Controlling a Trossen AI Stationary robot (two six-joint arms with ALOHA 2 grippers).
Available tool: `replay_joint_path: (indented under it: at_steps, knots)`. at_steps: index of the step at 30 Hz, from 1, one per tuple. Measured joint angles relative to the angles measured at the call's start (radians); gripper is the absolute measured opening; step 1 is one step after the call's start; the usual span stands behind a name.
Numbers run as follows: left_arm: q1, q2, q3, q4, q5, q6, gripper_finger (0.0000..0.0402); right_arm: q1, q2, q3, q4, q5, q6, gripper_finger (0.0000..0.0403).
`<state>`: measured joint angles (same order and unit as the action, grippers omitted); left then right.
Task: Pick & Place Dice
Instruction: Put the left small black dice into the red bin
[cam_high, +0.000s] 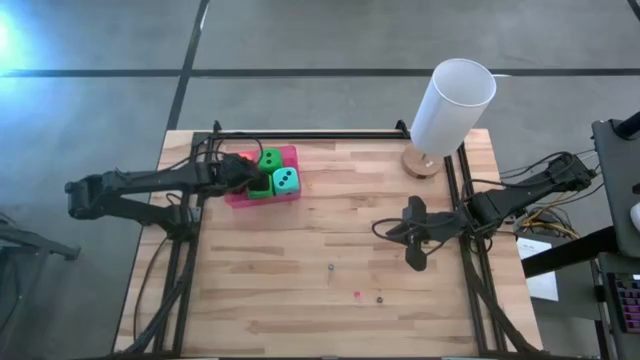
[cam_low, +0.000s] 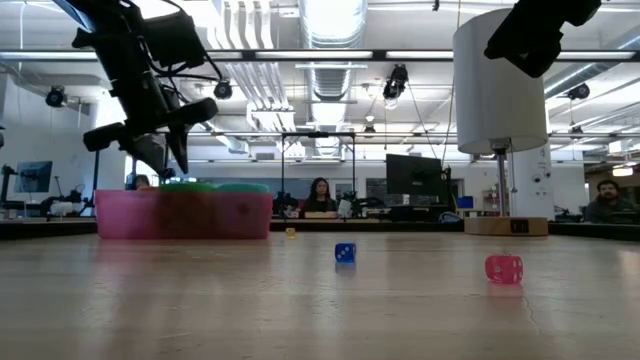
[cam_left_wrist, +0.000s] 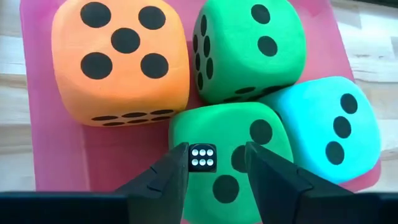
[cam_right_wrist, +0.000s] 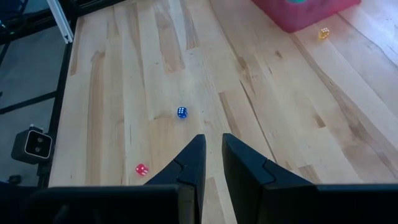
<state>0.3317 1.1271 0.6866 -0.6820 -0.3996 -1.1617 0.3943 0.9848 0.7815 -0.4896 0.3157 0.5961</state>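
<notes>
Four soft dice packed together in a pink tray (cam_high: 290, 155) at the far left part of the worktop (cam_high: 330, 230), two by two, sides touching. Cubes, so no long axis; rounded corners, foam-like surface, black pips.

- Orange die (cam_left_wrist: 121, 59): five toward the left wrist camera, a row of pips on the side face below it.
- First green die (cam_left_wrist: 252, 50): two toward that camera, six on the side next to the orange one.
- Second green die (cam_left_wrist: 205, 127): a diagonal of three facing that camera.
- Teal die (cam_left_wrist: 329, 130): also three, tilted slightly outward against the tray edge.

Left hand (cam_left_wrist: 217, 155) directly above the second green die, fingers spread. Tiny black die (cam_left_wrist: 202, 157) with white pips against one finger, a clear gap to the other; cannot tell whether gripped or merely resting.

Right hand (cam_right_wrist: 211, 146) over the right side of the worktop, fingers almost pressed together, pinching nothing. Small blue die (cam_right_wrist: 181, 112) and small red die (cam_right_wrist: 142, 169) loose on the wood before it, well apart from the tray.
</notes>
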Motion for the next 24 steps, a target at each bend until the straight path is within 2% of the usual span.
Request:
replay_joint_path:
  at_steps: [13, 24]
  knots:
    - [0.0, 0.003, -0.088, 0.024, -0.032, -0.023, 0.0171, 0.0, 0.0, 0.0, 0.001, 0.002, 0.007, 0.0052]
    - [0.0, 0.002, -0.034, 0.003, -0.01, 0.017, 0.018, 0.0, 0.0, 0.0, 0.001, 0.002, 0.014, 0.0052]
